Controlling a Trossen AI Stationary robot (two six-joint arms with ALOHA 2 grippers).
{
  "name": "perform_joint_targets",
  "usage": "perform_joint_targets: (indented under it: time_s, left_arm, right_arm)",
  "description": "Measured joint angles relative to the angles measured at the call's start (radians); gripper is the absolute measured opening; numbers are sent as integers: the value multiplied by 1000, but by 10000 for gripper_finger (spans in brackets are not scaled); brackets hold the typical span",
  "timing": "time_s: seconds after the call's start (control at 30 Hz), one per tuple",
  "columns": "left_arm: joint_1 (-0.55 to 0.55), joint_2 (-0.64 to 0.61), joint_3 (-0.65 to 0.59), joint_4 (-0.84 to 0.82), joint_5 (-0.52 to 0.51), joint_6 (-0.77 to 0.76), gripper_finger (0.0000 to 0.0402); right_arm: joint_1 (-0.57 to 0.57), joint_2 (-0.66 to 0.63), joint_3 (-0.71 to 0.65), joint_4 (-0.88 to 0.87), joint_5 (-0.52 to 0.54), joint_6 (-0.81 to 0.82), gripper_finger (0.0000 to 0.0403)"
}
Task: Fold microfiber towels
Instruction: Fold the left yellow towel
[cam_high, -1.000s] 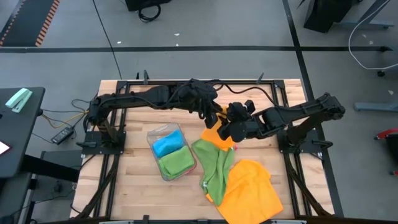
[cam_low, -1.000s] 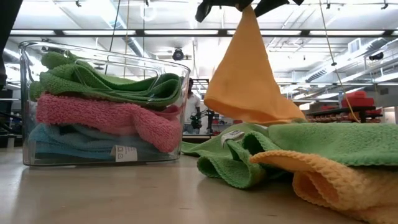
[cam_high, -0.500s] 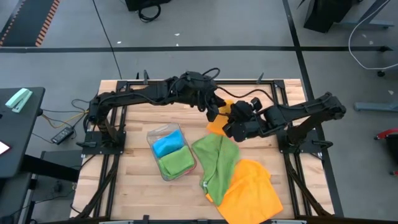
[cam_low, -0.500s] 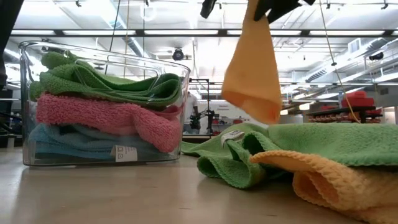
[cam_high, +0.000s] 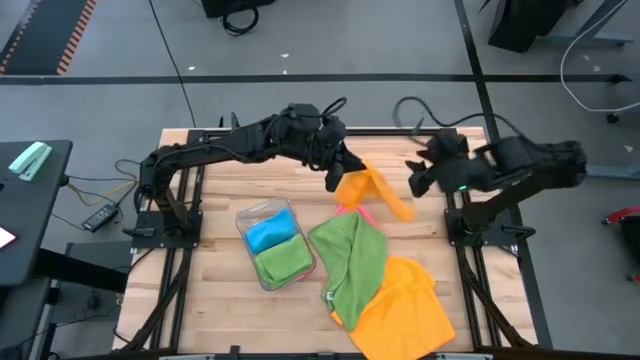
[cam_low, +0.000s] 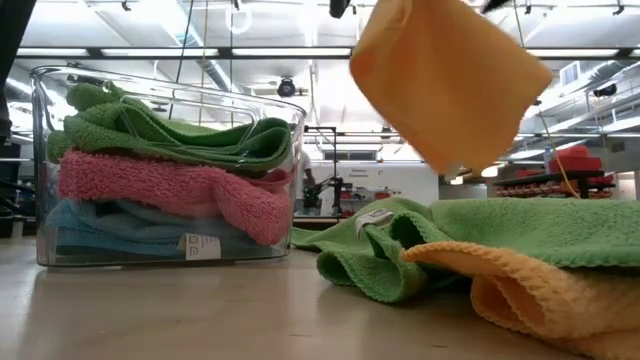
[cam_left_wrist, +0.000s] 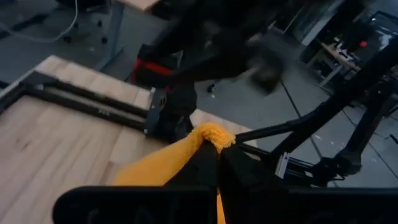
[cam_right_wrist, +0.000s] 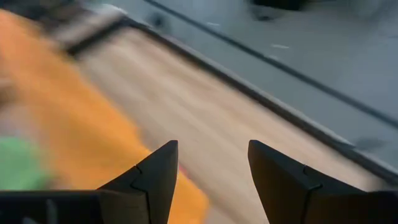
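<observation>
Left gripper (cam_left_wrist: 217, 163) pinching orange towel (cam_left_wrist: 168, 163) (wrist-only)

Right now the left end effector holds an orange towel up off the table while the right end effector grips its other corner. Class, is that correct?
Not quite. The left end effector does hold the orange towel aloft, but the right end effector grips nothing: the right wrist view shows its fingers open and empty, apart from the towel.

Orange towel (cam_high: 368, 189) hangs aloft; green towel (cam_high: 352, 262) lies crumpled.
</observation>
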Motion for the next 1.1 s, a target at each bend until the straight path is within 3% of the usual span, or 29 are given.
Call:
perform_joint_targets:
  time_s: [0.13, 0.3, 0.53, 0.9, 1.1]
  left_arm:
    - [5, 0, 0, -35, -2, -7, 17]
    - [5, 4, 0, -69, -11, -25, 7]
    - [5, 4, 0, -70, -80, -31, 12]
    - [5, 4, 0, -27, -125, -49, 18]
    - [-3, 4, 0, -37, -125, -3, 7]
  right_arm:
    - [40, -8, 0, 209, -52, -146, 204]
    - [49, 80, 0, 303, -39, -274, 204]
    - [43, 168, 0, 326, -28, -240, 226]
    - [2, 156, 0, 401, -28, -252, 299]
    - [-46, 148, 0, 486, -62, -371, 312]
